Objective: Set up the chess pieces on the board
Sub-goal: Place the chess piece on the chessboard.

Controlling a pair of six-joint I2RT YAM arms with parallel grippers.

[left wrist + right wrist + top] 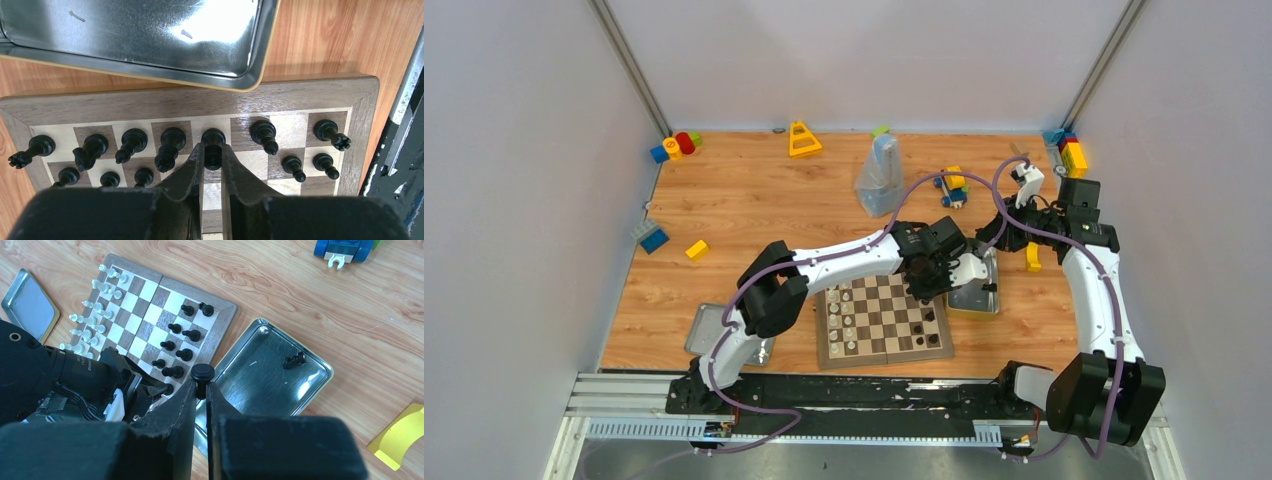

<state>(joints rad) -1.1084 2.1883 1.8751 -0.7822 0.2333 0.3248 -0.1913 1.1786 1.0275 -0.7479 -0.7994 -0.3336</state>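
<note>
Left gripper (213,152) first: its jaws are pinched tight on a black piece (213,140). The piece stands upright in the back row of the board (310,92), long axis straight up between the fingertips, along the edge that meets the tin (150,35). Its base seems to be down on the square, though the fingers hide the foot, so I can't swear to it. Neighbours crowd both sides, so letting go looks like a job for a straight lift with no sideways drift.

Now the right gripper (201,390): it is clamped on a second black piece (202,373), round end toward the camera and axis along the fingers, hanging over the tin's rim just beside the board's edge. The black rows and their open squares lie off to its left.

Two fallen pieces lie together on the tin's floor, near the tin's far side. The right arm looks the nearer to them.

For writing, there is small white print on the left arm's black housing (86,368), too small to read. Tin and board show no brand.
</note>
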